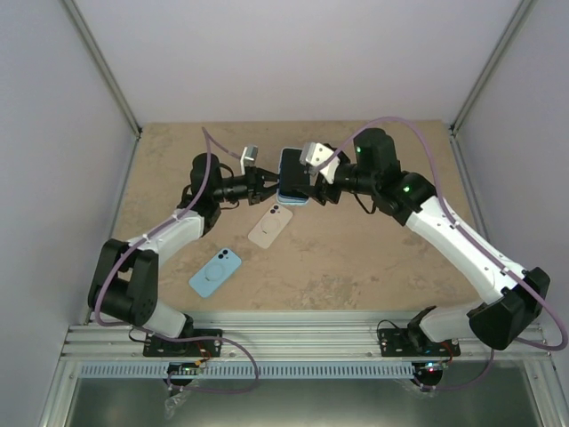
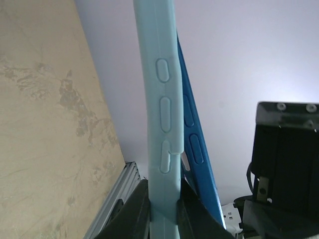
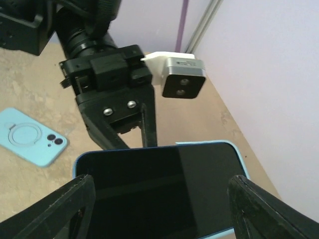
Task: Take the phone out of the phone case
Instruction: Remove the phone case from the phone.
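Note:
The phone (image 3: 159,189) (image 1: 292,169), dark blue with a black screen, is held in the air between both arms. Its light blue phone case (image 2: 162,124) is peeling off one long edge, and the phone's blue side (image 2: 197,149) stands apart from it. My left gripper (image 2: 163,191) is shut on the case's edge (image 1: 267,185). My right gripper (image 3: 162,199) is open in front of the screen, its fingers spread along the phone's length. The case's rim (image 3: 242,164) still shows round the phone's far corner.
A light blue case with a ring (image 1: 214,272) lies on the table at the front left (image 3: 30,137). A beige one (image 1: 270,225) lies under the two grippers. Walls and frame posts bound the tabletop (image 1: 356,258) on three sides.

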